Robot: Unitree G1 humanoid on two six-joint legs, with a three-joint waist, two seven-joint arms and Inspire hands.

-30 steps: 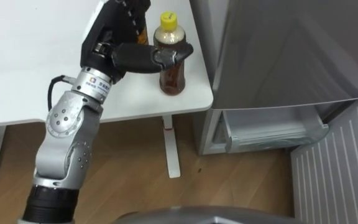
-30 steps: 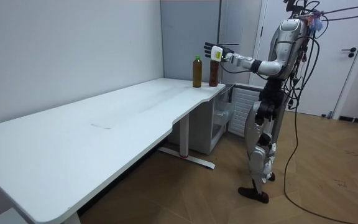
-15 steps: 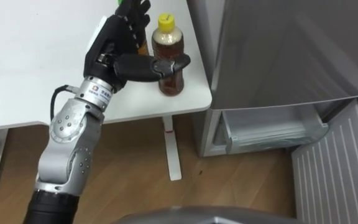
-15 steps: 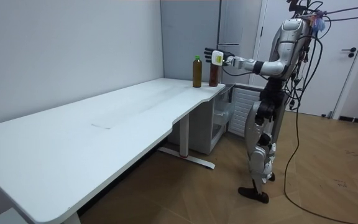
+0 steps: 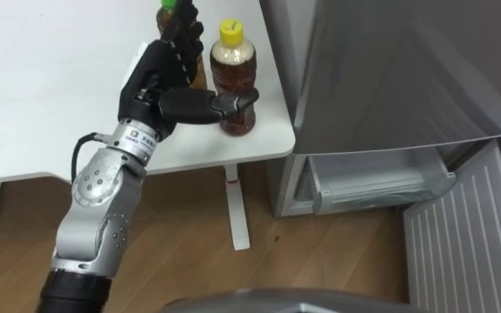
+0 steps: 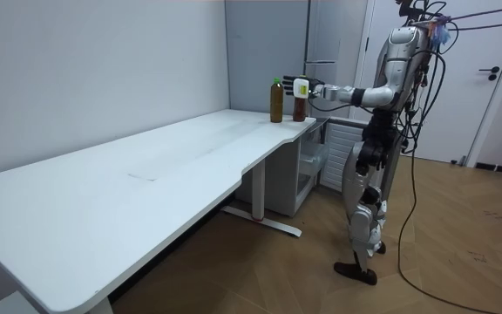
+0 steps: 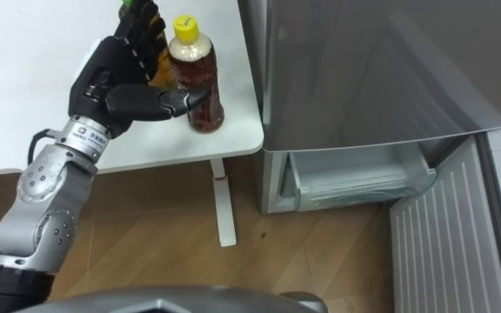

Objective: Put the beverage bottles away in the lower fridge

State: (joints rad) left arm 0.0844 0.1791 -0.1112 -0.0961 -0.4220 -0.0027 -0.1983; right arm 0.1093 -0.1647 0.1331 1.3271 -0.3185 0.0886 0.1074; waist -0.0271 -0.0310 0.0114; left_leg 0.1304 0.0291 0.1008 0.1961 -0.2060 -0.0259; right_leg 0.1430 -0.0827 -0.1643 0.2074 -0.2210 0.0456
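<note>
An amber drink bottle with a yellow cap stands upright at the white table's near right corner. Just behind it and to its left is a second bottle with a green cap, mostly hidden by my left hand. That hand is open at the yellow-capped bottle: the thumb lies across its front, and the straight fingers rise between the two bottles. In the room view I stand at the table's end, left arm stretched out, the hand level with both bottles.
The grey fridge stands right beside the table's edge. Its lower compartment is open, showing a clear drawer, and the lower door swings out at the right. Wooden floor and the table's leg lie below.
My left hand has come down a little beside the yellow-capped bottle. The thumb now lies lower across its front. Both bottles stayed put.
</note>
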